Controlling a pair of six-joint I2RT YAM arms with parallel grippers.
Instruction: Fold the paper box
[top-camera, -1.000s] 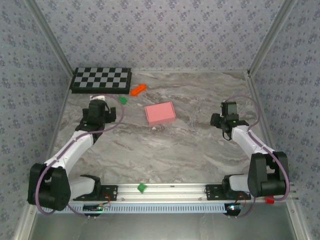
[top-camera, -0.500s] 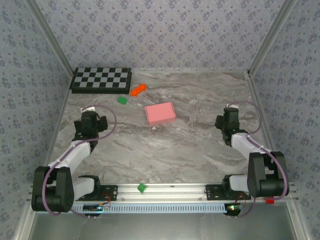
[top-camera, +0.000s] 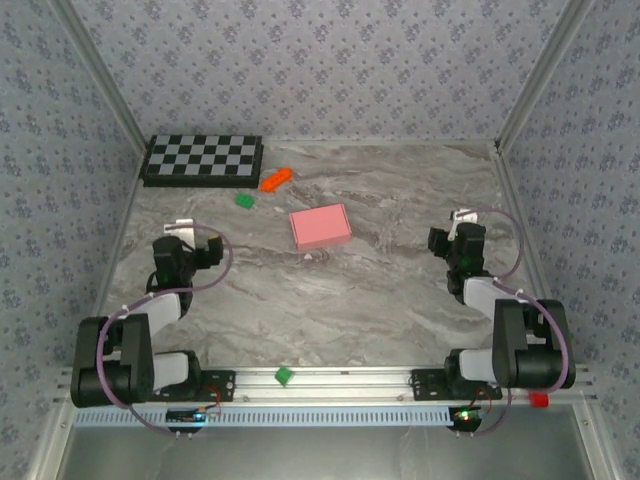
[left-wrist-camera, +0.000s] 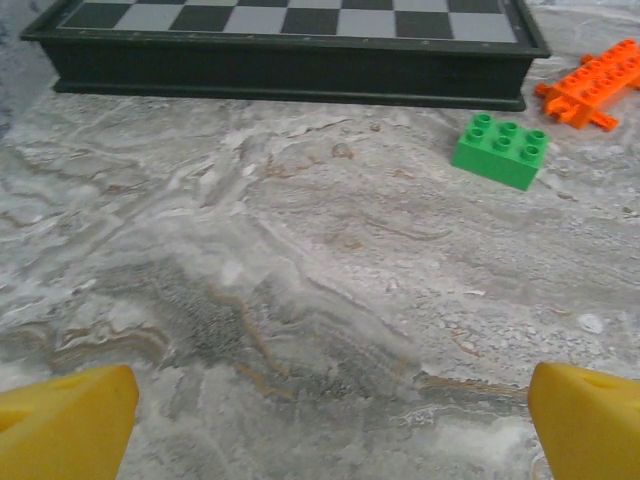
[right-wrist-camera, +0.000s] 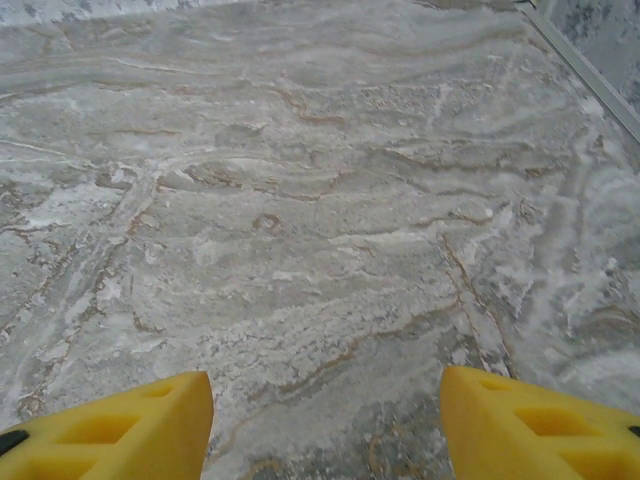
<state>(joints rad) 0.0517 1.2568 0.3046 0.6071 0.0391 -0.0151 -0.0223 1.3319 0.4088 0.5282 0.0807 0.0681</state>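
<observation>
Lying apart from left pincer (top-camera: 182, 243): paper box (top-camera: 320, 227)

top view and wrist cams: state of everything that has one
paper box: folded into a shallow box, flat on the table, nothing holding it
left gripper: jaws open, empty
right gripper: jaws open, empty
chessboard: flat, checkered side up
green block: studs up

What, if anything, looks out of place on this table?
One green block sits on the metal rail at the near edge, off the marble table. The pink paper box lies slightly askew but looks intact; nothing is spilled.
</observation>
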